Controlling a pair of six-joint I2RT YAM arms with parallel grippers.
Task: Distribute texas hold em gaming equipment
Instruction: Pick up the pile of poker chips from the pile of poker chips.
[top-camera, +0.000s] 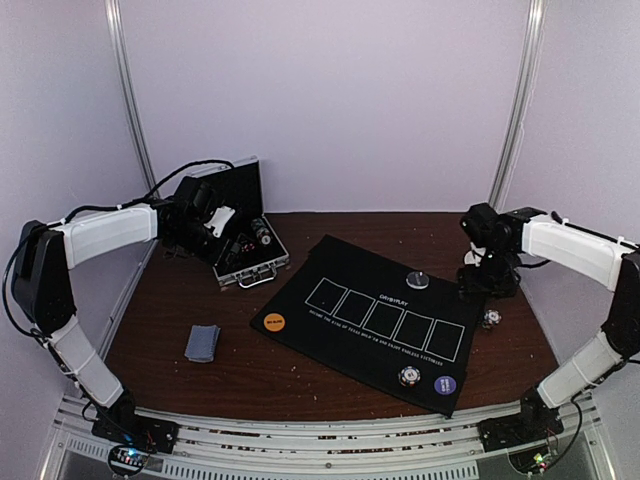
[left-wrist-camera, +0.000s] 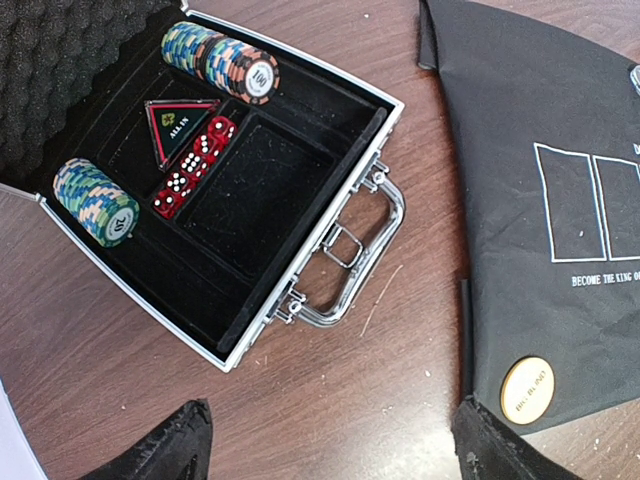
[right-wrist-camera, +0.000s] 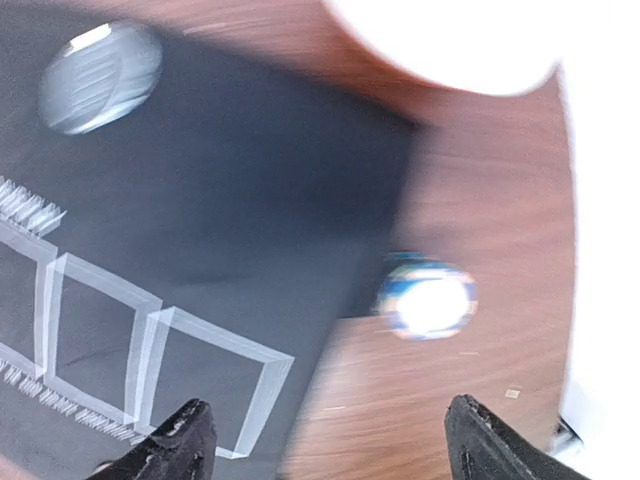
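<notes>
Brown wooden table (top-camera: 250, 375), pale walls all round, and both claws are spread wide with nothing in either!
Black mat (top-camera: 345, 265) lies mid-table with the silver button (top-camera: 418, 280) at its 1 o'clock edge, the orange button (top-camera: 274, 322) at 9, and the purple button (top-camera: 445, 384) and a striped chip (top-camera: 407, 376) down at 5. Blue-grey cards (top-camera: 203, 342) sit on bare wood at 8 o'clock, well apart from the mat. The open metal case (left-wrist-camera: 265, 318) at 10 o'clock holds two chip stacks (left-wrist-camera: 95, 200) and red dice (left-wrist-camera: 195, 160). The left claw (left-wrist-camera: 335, 445) hovers over it, jaws wide, touching nothing. At 3 o'clock the right claw (right-wrist-camera: 330, 440) hangs gaping above the mat's edge, and a lone chip (right-wrist-camera: 427, 300) lies free on the wood just beside the mat.
</notes>
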